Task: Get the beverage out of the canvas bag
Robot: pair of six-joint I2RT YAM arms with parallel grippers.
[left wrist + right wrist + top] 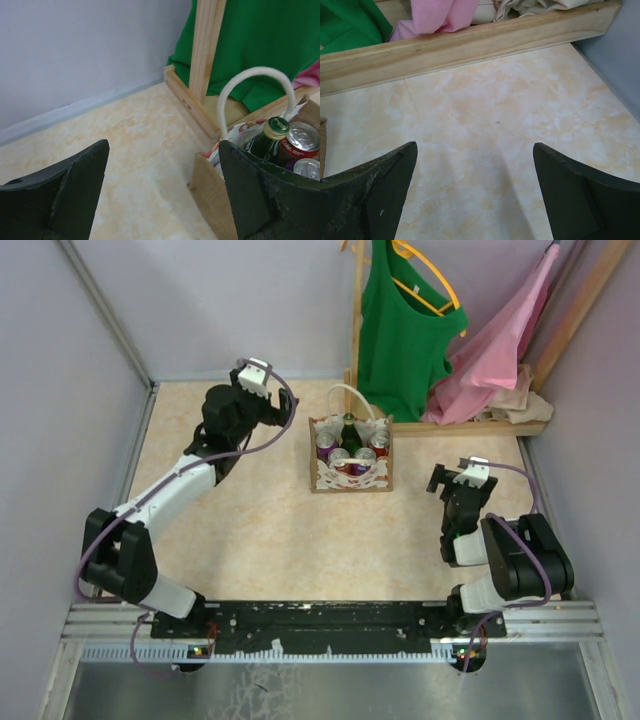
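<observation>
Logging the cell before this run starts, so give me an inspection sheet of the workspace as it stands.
Surface: marbled beige tabletop, no spills seen.
Job's things: canvas bag upright near the centre, open-topped; a green bottle and several cans stand inside.
Clutter: nothing seen.
Grippers: left gripper open near the bag's left side, holding nothing; right gripper open over bare table, holding nothing.
Cables: a purple cable loops along each arm, apart from the bag.
Surroundings: wooden rack at the back right, with a green top and a pink cloth; plain walls.
</observation>
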